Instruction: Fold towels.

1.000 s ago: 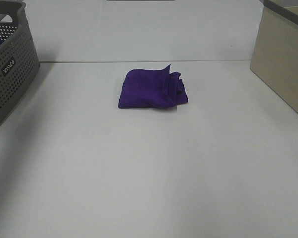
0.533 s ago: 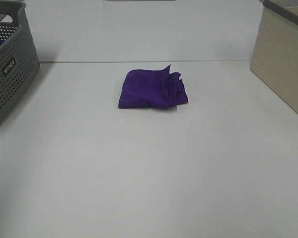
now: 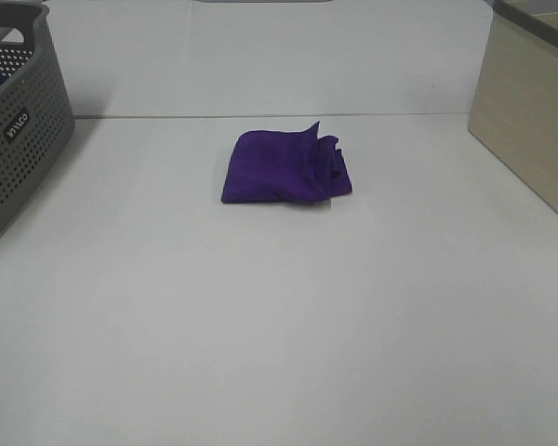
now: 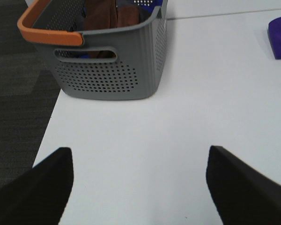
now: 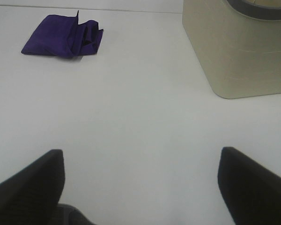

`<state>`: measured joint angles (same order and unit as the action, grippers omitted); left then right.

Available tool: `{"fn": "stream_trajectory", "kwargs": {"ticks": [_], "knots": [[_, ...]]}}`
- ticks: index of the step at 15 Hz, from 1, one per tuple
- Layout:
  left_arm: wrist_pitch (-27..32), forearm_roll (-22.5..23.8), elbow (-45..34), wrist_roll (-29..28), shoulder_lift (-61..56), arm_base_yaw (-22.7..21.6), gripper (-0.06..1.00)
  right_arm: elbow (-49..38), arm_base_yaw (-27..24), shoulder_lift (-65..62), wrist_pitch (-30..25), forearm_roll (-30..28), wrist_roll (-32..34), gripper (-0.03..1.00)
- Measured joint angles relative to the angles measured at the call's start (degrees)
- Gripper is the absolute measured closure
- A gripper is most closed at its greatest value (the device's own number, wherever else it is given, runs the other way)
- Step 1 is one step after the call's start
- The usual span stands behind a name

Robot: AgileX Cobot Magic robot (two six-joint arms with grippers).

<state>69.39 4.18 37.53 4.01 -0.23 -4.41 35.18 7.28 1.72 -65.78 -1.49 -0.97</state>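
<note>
A deep purple towel (image 3: 285, 168) lies folded into a small, roughly square bundle on the white table, in the middle toward the back. Its right edge is bunched in loose layers. It also shows in the right wrist view (image 5: 63, 41), and one corner of it shows in the left wrist view (image 4: 280, 36). My left gripper (image 4: 139, 185) is open and empty, high over the table near the grey basket, far from the towel. My right gripper (image 5: 141, 185) is open and empty over bare table, well short of the towel. Neither gripper shows in the exterior high view.
A grey perforated basket (image 3: 19, 121) with an orange-trimmed rim (image 4: 49, 35) stands at the left edge, holding brown and blue cloth. A beige bin (image 3: 530, 116) stands at the right edge (image 5: 239, 51). The table's left edge drops to dark floor (image 4: 14, 93).
</note>
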Motion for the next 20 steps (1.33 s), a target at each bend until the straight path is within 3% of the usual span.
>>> {"fn": "stream_trajectory", "kwargs": {"ticks": [4, 6, 8, 20], "knots": [[-3.2, -3.1, -6.1, 0.0, -0.1, 0.0, 0.22, -6.0, 0.0, -1.9, 4.9, 0.0, -1.6, 0.12], [-8.0, -7.6, -8.1, 0.6, -0.1, 0.0, 0.22, -6.4, 0.0, -1.9, 5.1, 0.0, -1.9, 0.12], [-8.9, -10.3, -8.5, 2.3, -0.1, 0.0, 0.22, -6.4, 0.0, -1.9, 5.3, 0.0, -1.9, 0.12], [-9.1, -10.4, -8.5, 2.6, -0.1, 0.0, 0.22, -6.4, 0.0, -1.9, 5.3, 0.0, -1.9, 0.12]]}}
